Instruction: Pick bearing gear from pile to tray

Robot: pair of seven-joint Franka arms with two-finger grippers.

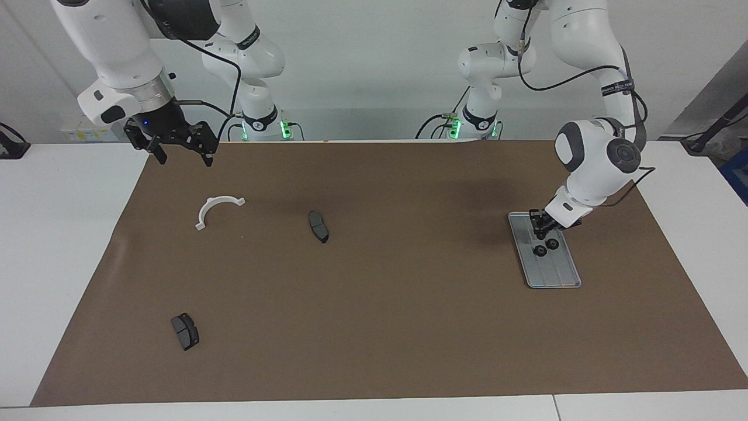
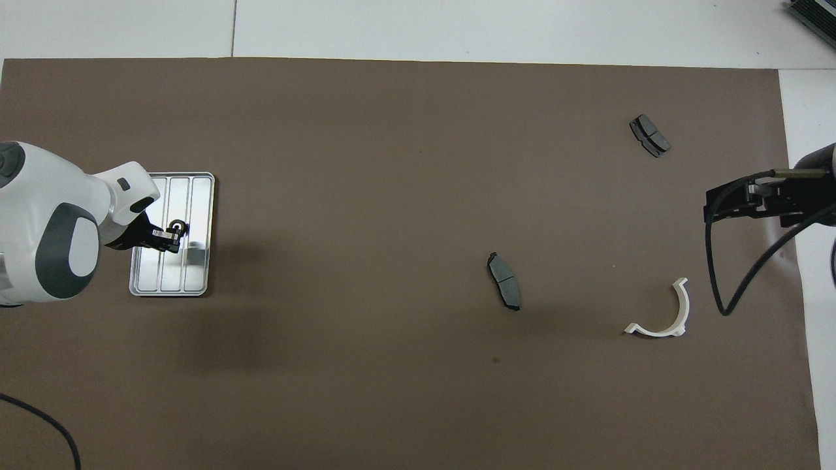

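Two small black round gears (image 1: 546,247) lie side by side in the flat silver-grey ridged metal tray (image 1: 556,276), which sits on the brown mat (image 1: 374,327) toward the left arm's end of the table. Left arm bends down from its base, elbow high, wrist tilted, and the left gripper (image 1: 539,223) hangs low over the tray's end nearer the robots, fingers nearly together; a small dark part seems pinched between them, can't tell for sure. Right arm waits raised, right gripper (image 1: 181,153) spread wide and empty over the mat corner near its base. White curved plastic bracket (image 1: 216,209) lies near that gripper; one dark grey brake-pad-shaped piece (image 1: 318,226) sits mid-mat, another dark grey pad (image 1: 185,331) lies farther from the robots.
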